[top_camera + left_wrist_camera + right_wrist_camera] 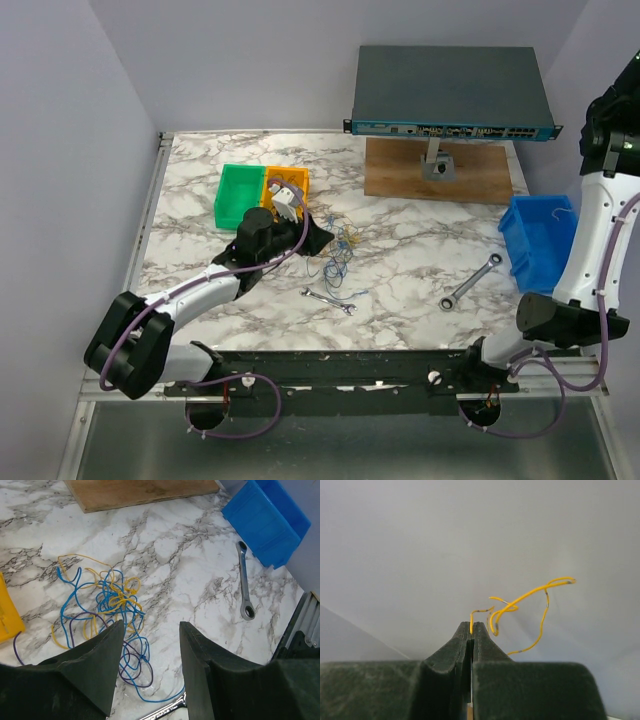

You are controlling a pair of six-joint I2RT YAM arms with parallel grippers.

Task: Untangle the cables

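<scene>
Well, whitish part of left wrist above orange bin [298, 174]

Plain pale grey walls [250, 60] on three sides, white marble-veined tabletop [410, 240], even soft light

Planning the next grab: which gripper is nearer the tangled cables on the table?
Left. The left gripper hovers open right by the tangle; the right gripper is raised far away, shut on a yellow wire.

Cables [107, 605] partly behind left tool [150, 630]
</scene>
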